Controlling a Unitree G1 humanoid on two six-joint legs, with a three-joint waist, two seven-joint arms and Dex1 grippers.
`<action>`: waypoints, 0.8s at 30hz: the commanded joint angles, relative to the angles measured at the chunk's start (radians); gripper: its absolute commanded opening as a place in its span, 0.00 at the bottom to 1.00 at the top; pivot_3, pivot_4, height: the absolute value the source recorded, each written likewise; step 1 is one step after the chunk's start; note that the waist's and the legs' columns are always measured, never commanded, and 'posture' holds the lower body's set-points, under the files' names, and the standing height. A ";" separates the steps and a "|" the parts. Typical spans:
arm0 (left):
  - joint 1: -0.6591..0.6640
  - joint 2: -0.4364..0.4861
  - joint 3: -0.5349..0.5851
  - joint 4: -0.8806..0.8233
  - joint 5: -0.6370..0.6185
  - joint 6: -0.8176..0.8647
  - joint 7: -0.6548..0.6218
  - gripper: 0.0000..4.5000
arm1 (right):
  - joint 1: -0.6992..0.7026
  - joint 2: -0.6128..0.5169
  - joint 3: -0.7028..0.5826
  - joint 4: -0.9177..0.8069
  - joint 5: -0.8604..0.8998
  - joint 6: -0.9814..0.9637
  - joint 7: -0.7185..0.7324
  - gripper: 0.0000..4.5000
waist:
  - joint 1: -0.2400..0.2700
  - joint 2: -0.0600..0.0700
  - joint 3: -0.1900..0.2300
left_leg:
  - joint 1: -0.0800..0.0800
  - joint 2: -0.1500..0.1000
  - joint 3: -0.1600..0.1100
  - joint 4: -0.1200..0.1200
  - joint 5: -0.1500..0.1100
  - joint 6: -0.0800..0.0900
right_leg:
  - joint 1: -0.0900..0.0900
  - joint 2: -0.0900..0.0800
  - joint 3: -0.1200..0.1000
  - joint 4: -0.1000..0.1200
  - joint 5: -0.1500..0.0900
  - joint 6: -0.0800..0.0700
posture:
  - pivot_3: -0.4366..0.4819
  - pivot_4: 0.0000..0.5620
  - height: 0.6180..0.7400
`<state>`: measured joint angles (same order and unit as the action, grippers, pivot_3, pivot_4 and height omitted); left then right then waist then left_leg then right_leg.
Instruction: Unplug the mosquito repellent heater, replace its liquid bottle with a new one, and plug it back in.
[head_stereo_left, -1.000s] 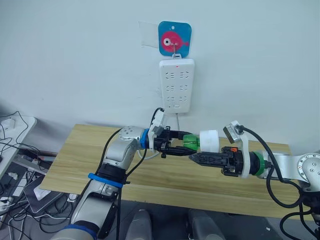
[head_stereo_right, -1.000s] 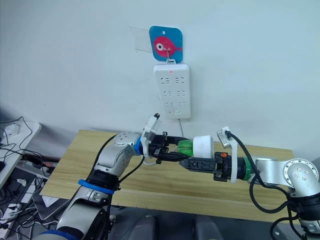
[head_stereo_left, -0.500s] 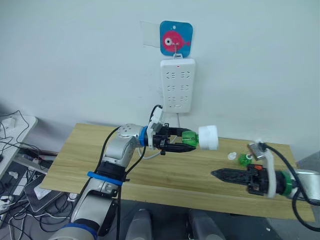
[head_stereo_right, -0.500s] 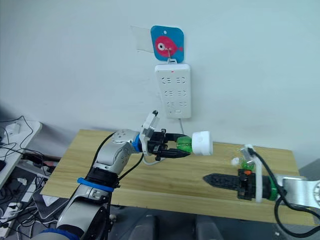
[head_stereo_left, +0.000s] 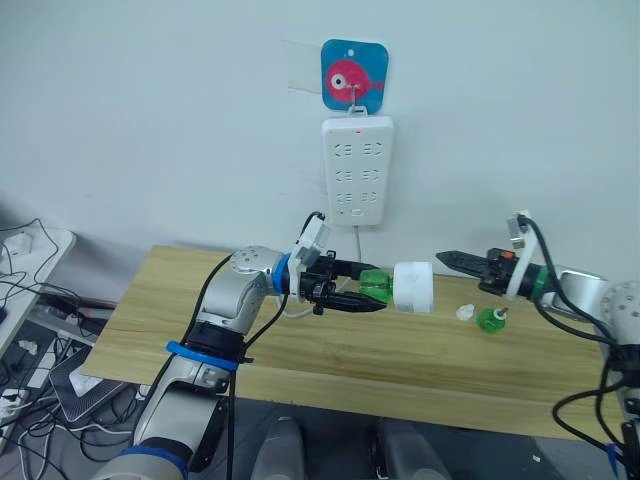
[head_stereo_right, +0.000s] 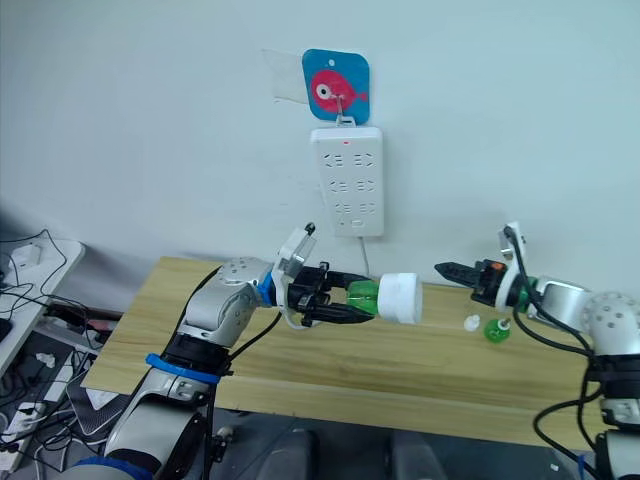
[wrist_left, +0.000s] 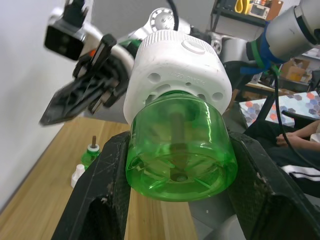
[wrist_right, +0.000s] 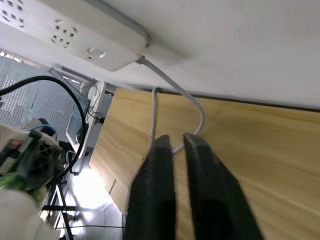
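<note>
A white power strip (head_stereo_left: 357, 170) hangs on the wall under a blue tag with a pink fish (head_stereo_left: 354, 76), a small red light lit near its top, and its grey cord (wrist_right: 175, 92) drops down to the wooden surface (head_stereo_left: 180, 330) below. Left of the surface a tangle of cables (head_stereo_left: 30, 300) lies on a low stand, and in the left wrist view a person's hand (wrist_left: 292, 140) rests on a dark-clothed lap beyond the surface's far edge. The left hand (head_stereo_left: 352, 288) is held above the surface, its two black fingers (wrist_left: 107, 185) closed on the sides of a green bottle (wrist_left: 181, 145) that lies sideways in the air. The bottle is clear green with a thin wick rod down its middle, and its neck end is seated in the white heater (head_stereo_left: 413, 288), which sticks out past the fingertips toward the right hand (head_stereo_left: 445, 258). The heater's casing shows small round holes around its rim. The right hand points past the wall side of the heater from just beside it without touching, its fingers nearly together with only a thin slit between them and nothing in their grip. On the surface below the right arm stand a second small green bottle (head_stereo_left: 489, 319) with a short wick rising from it and, just beside it, a small white cap (head_stereo_left: 464, 312).
</note>
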<state>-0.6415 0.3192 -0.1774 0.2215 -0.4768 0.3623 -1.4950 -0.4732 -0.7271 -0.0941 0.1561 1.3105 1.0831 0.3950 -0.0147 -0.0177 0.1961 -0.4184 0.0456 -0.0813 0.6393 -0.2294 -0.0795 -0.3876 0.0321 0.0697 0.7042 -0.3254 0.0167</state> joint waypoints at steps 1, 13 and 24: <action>-0.007 0.004 0.013 -0.058 -0.034 0.021 0.006 0.50 | 0.000 0.029 -0.017 -0.068 -0.006 0.053 0.022 0.01 | 0.008 0.000 0.000 | 0.000 0.000 0.000 0.000 0.000 0.000 | 0.000 0.000 0.000 0.000 0.000 0.000 | 0.55 0.28 1.00; -0.015 -0.005 0.011 0.021 0.018 -0.069 0.036 0.50 | 0.193 0.022 -0.081 -0.389 0.383 0.197 -0.157 0.01 | 0.015 0.000 0.000 | 0.000 0.000 0.000 0.000 0.000 0.000 | 0.000 0.000 0.000 0.001 0.000 0.000 | 0.54 0.30 1.00; -0.025 -0.021 -0.010 0.077 0.051 -0.134 0.007 0.50 | 0.236 -0.108 -0.049 -0.553 0.662 0.025 -0.250 0.01 | 0.009 0.000 0.000 | 0.001 0.000 0.000 0.001 0.000 0.000 | 0.000 0.000 0.000 0.002 0.000 0.000 | 0.51 0.30 1.00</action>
<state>-0.6478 0.3059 -0.1860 0.3160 -0.4219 0.2492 -1.4739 -0.2240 -0.8194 -0.1338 -0.3617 1.9450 1.1372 0.1221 -0.0054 -0.0178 0.1963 -0.4176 0.0455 -0.0813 0.6403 -0.2295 -0.0792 -0.3872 0.0325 0.0697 0.7058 -0.3253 0.0167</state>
